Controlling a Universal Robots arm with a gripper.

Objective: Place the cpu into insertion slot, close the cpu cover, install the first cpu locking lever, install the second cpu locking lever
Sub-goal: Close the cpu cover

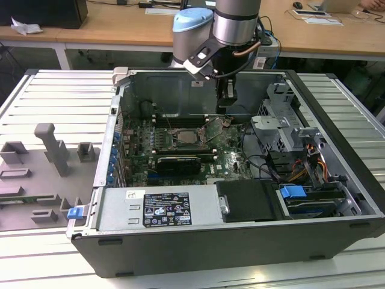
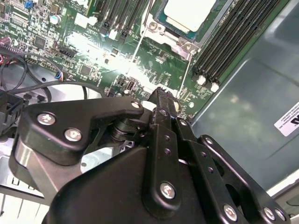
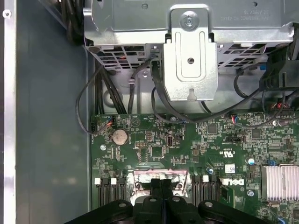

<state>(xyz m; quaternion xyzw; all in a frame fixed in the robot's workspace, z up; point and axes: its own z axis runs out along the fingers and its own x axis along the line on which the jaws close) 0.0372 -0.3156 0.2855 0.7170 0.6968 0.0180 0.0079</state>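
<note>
While the gripper (image 2: pixel 161 94) hangs inside the open computer case (image 1: pixel 180 250), its two black fingers (image 3: pixel 156 185) are pressed tight together with nothing between them. Their tips hang some way above the green motherboard (image 3: pixel 154 140), near a corner of the insertion slot (image 2: pixel 154 27). A thin wire lever (image 2: pixel 188 70) runs from that corner toward the tips. The cpu (image 2: pixel 189 11) lies flat in the slot, pale face up. Long black memory slots (image 2: pixel 229 42) run on both sides. In the first wrist view, a silver metal bracket (image 3: pixel 190 56) and black cables (image 3: pixel 100 93) sit past the board.
</note>
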